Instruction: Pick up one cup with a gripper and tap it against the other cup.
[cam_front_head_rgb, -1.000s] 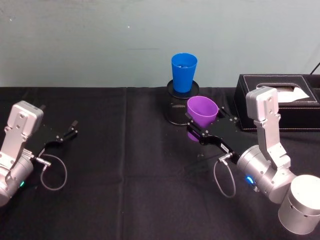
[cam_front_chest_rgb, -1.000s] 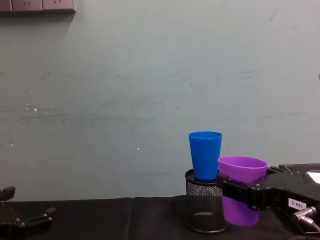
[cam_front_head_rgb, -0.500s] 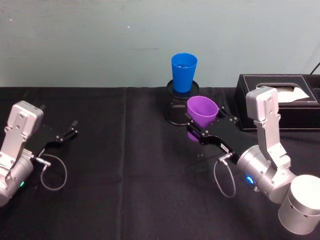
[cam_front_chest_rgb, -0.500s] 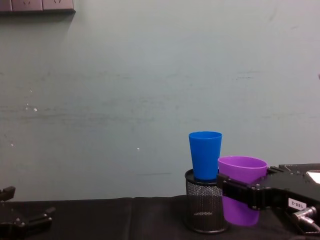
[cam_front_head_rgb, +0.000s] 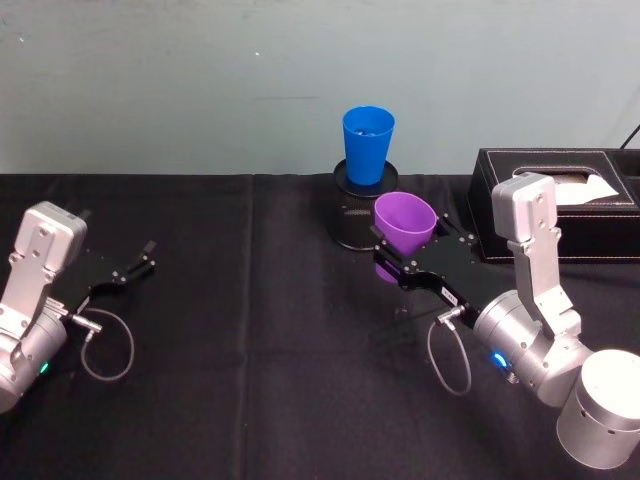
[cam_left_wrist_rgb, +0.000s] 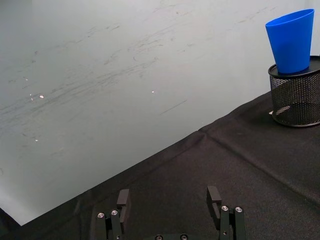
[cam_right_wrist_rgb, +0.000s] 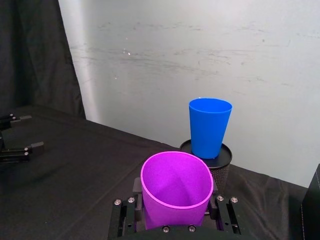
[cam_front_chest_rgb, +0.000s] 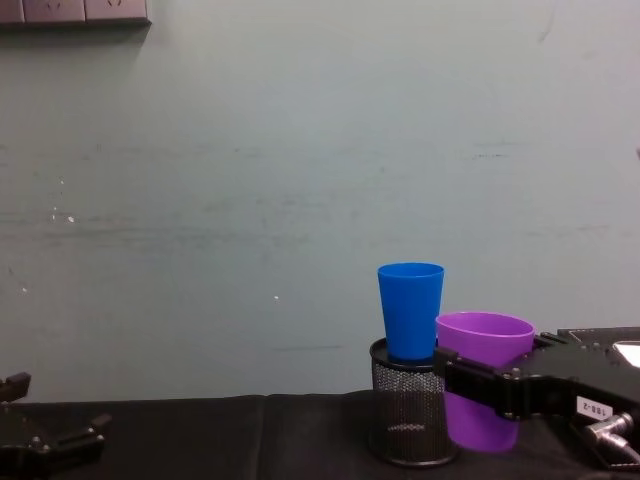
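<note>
The purple cup (cam_front_head_rgb: 404, 223) (cam_right_wrist_rgb: 176, 189) (cam_front_chest_rgb: 484, 378) is upright, held just above the black cloth by my right gripper (cam_front_head_rgb: 392, 256) (cam_right_wrist_rgb: 175, 212), which is shut on its sides. The blue cup (cam_front_head_rgb: 367, 144) (cam_right_wrist_rgb: 209, 127) (cam_front_chest_rgb: 411, 310) (cam_left_wrist_rgb: 291, 41) stands on top of a black mesh pen holder (cam_front_head_rgb: 358, 212) (cam_front_chest_rgb: 409, 418), just behind and left of the purple cup, with a small gap between them. My left gripper (cam_front_head_rgb: 131, 270) (cam_left_wrist_rgb: 170, 202) rests open at the far left, low over the table.
A black tissue box (cam_front_head_rgb: 562, 205) sits at the back right, close behind my right arm. Black cloth (cam_front_head_rgb: 260, 340) covers the table; a pale wall (cam_front_head_rgb: 200, 80) runs along its far edge. Free room lies between the two arms.
</note>
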